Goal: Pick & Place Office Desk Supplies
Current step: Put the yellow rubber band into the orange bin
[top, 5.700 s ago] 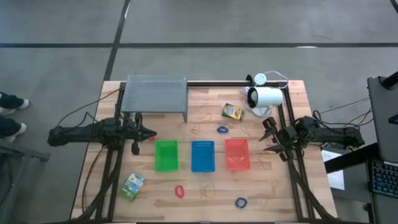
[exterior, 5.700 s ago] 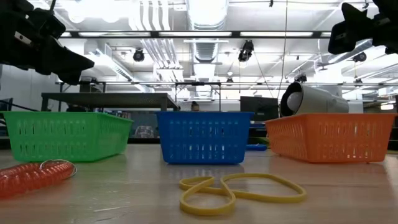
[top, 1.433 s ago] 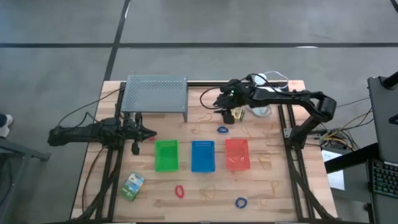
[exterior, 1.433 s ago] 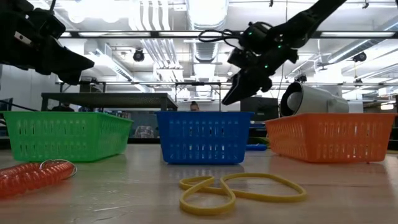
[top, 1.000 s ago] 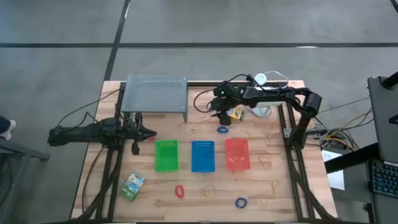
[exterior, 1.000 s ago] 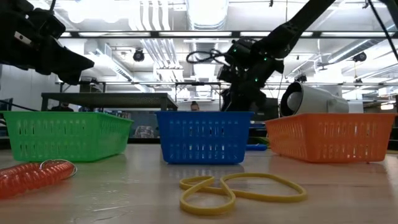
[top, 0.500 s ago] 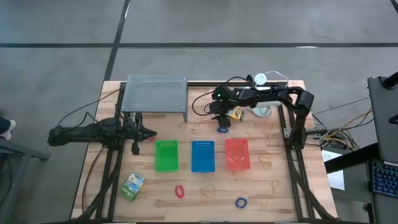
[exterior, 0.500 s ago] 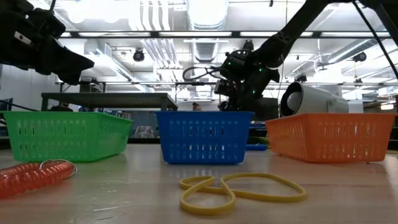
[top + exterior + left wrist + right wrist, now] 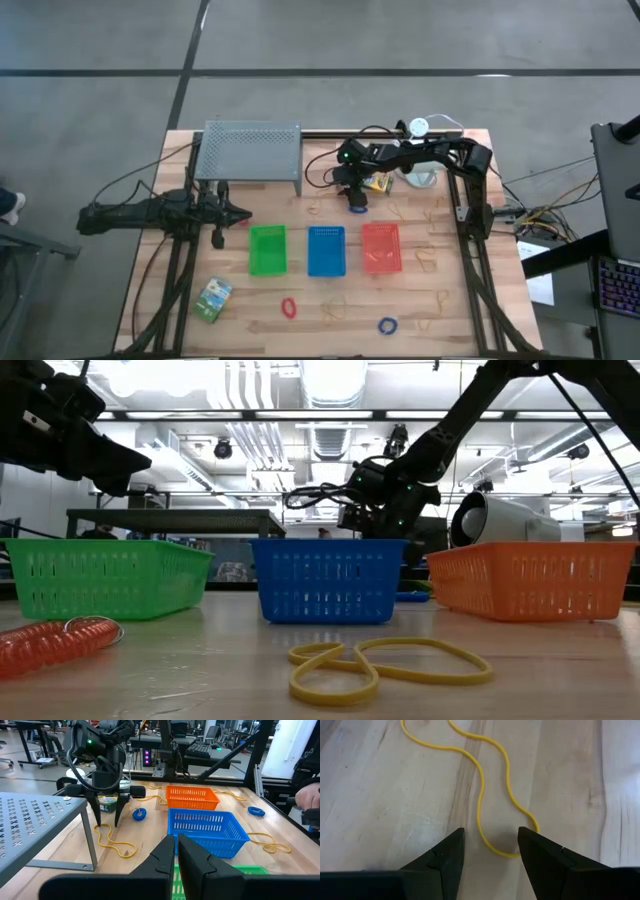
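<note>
1. My right tool [image 9: 106, 822] hangs point-down over the wooden worktop [image 9: 440, 310], its two fingers spread wide and holding nothing, straddling the looped end of a thin yellow rubber band [image 9: 485, 795] that lies flat on the boards.
2. My left tool [image 9: 176, 851] waits at the worktop's left edge, its fingers nearly together and empty.
3. Just beside the right tool lie a small yellow-green crayon box [image 9: 378, 182], its printing too small to read, and a blue elastic loop [image 9: 138, 814].
4. Three slotted plastic baskets stand in a row mid-worktop: green [image 9: 267, 250], blue [image 9: 326, 251] and orange [image 9: 381, 248].
5. A grey perforated metal rack [image 9: 250, 150] stands at the far left; a white cylindrical device [image 9: 500, 520] sits behind the orange basket.
6. Nearer the front edge lie a second crayon box [image 9: 213, 299], a red coiled loop [image 9: 289, 307], another blue loop [image 9: 387, 325] and more thin bands, with bare board between them.
</note>
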You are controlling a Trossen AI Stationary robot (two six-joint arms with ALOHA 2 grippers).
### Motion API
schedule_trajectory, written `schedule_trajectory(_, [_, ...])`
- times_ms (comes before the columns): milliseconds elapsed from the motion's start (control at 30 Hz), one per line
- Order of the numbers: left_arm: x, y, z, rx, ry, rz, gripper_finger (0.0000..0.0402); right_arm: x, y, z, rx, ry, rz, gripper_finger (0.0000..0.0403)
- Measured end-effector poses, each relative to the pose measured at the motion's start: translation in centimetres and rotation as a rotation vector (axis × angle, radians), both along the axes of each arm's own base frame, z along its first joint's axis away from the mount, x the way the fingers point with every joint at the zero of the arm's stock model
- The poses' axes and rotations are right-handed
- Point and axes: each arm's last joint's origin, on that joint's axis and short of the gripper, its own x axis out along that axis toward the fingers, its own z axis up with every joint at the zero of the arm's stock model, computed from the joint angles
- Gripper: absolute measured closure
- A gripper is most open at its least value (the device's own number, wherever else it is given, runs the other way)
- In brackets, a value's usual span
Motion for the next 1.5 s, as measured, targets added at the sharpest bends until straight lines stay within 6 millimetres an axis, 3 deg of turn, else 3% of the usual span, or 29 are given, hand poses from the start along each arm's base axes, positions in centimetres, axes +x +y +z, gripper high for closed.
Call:
schedule_trajectory(433, [0.0, 0.0, 0.0, 0.0, 0.0, 0.001, 0.0374, -0.12, 0.26, -0.2, 0.005, 0.02, 0.003, 0.0232])
schedule_trajectory(1100, [0.0, 0.0, 0.0, 0.0, 0.0, 0.0, 0.0374, -0.21, 0.5, -0.39, 0.012, 0.03, 0.005, 0.0391])
schedule_trajectory(1500, [0.0, 0.0, 0.0, 0.0, 0.0, 0.0, 0.0374, -0.48, 0.62, 0.35, 0.008, 0.027, -0.001, 0.0395])
